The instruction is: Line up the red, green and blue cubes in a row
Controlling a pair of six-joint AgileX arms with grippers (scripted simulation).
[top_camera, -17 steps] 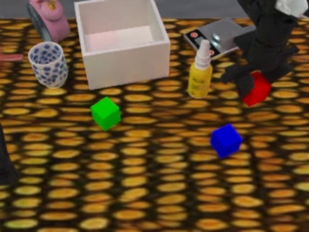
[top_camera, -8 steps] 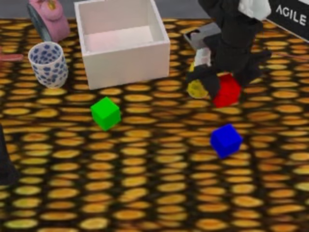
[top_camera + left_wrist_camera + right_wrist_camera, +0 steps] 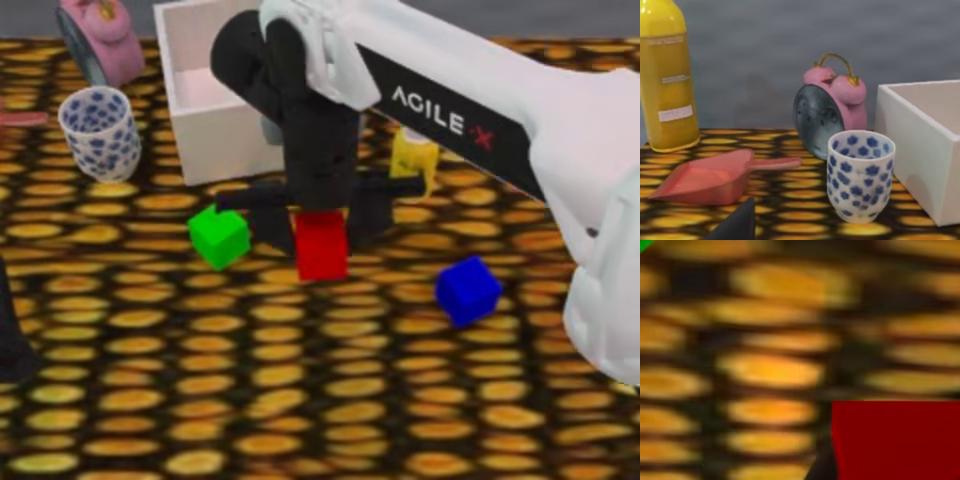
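Placement of the red cube [image 3: 321, 244] is the step in hand: the right gripper [image 3: 322, 212], reaching from the right side across the middle of the table [image 3: 300, 400], appears clamped on the cube from above, its black fingers flanking the cube's upper part. From overhead the cube lies between the green cube [image 3: 219, 234], close on its left, and the blue cube [image 3: 468, 290], farther off to the right and a little nearer the front edge. Whether the red cube is touching the cloth or just above it cannot be told from these views; the right wrist view shows only its red face [image 3: 895, 440] against the patterned surface. The left gripper is parked at the left edge, facing the spotted cup [image 3: 860, 174], and the tip of a black finger is visible. The next move, as judged, calls for setting the red cube down level with the green one, releasing it and lifting clear, then bringing the blue cube up into the line.
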